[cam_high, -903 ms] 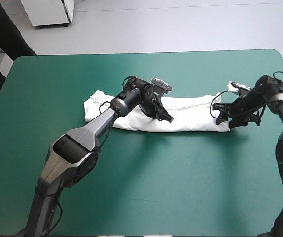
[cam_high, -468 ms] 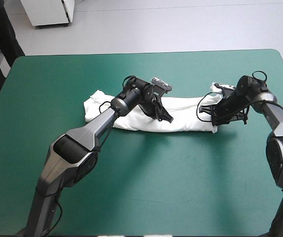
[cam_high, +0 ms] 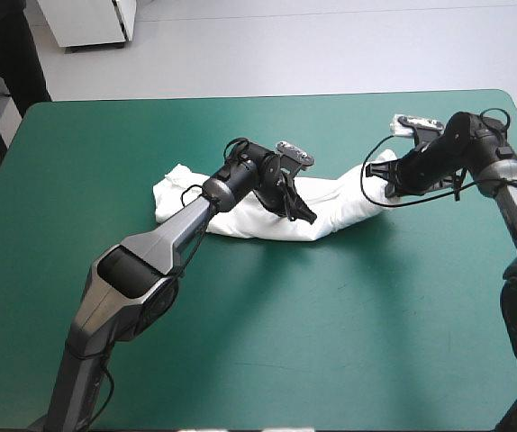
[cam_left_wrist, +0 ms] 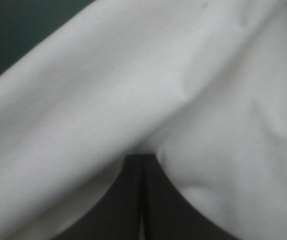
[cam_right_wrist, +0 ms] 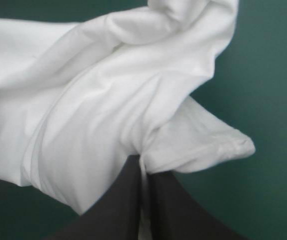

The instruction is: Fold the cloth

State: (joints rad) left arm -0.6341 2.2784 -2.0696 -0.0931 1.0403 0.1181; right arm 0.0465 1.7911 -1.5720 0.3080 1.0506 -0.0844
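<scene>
High view: the white short-sleeved T-shirt (cam_high: 331,205), folded into a long narrow band, lies just toward twelve o'clock of the centre of the teal-green table cover (cam_high: 285,342). Its length runs from nine o'clock to three o'clock. The three o'clock end bends up toward one o'clock and hangs clear of the cover, throwing a shadow beneath.

The right gripper (cam_high: 377,173) clamps that raised end. In the right wrist view, its black fingers (cam_right_wrist: 118,200) are nearly together with a white strip of T-shirt (cam_right_wrist: 108,115) pinched between them at the right gripper (cam_right_wrist: 142,159). A hemmed sleeve juts out just beside them.

The left gripper (cam_high: 305,216) bears down on the band's middle. In the left wrist view, cloth (cam_left_wrist: 208,100) fills the field. The left gripper (cam_left_wrist: 142,157) is clenched to a pointed arch, with no fabric caught in the seam.
</scene>
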